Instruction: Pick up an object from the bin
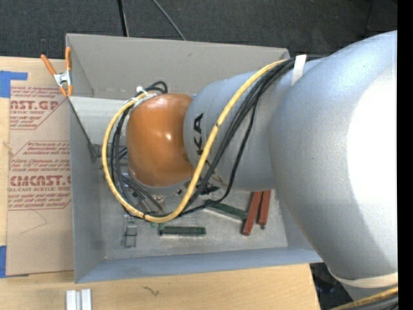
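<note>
Heads up: your end effector (143,196) is tucked under the orange cover (158,147) in the bin (84,192), so I can't tell if it's apart or together. The nearest pick is the dark green strip (182,231) just below that cover. You could easily close blind on nothing, or snag the yellow cable (116,134).

A robotics lab: industrial arm (310,141) over a grey metal bin (87,237).

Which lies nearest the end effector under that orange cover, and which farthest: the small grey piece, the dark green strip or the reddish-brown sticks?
Measured from the end effector:
1. The small grey piece, front left, just below it.
2. The dark green strip, front middle; its near end is too close to call against the grey piece.
3. The reddish-brown sticks, right side, clearly farthest.
</note>
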Available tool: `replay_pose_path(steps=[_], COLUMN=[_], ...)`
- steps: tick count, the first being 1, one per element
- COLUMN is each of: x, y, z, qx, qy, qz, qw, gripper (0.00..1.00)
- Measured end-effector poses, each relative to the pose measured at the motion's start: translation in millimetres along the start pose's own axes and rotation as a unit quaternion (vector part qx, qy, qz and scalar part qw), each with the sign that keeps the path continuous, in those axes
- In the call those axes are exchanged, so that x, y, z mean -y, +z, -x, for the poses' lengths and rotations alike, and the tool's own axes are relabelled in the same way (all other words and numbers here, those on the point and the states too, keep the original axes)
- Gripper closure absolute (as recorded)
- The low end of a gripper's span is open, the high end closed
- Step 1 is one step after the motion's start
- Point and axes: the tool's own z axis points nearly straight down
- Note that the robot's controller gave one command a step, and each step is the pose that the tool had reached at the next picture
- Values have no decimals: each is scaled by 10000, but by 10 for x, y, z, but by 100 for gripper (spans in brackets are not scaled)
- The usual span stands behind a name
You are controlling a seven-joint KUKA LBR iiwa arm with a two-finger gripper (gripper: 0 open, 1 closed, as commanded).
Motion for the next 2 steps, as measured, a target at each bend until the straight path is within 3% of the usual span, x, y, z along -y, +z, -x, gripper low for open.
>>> replay_pose_path(steps=[1, 2], x=[772, 1237], y=[877, 526], z=[-15, -79], qx=[-12, 1], qy=[-89, -500], qz=[-22, -13], qw=[10000, 9987], gripper=[0, 0])
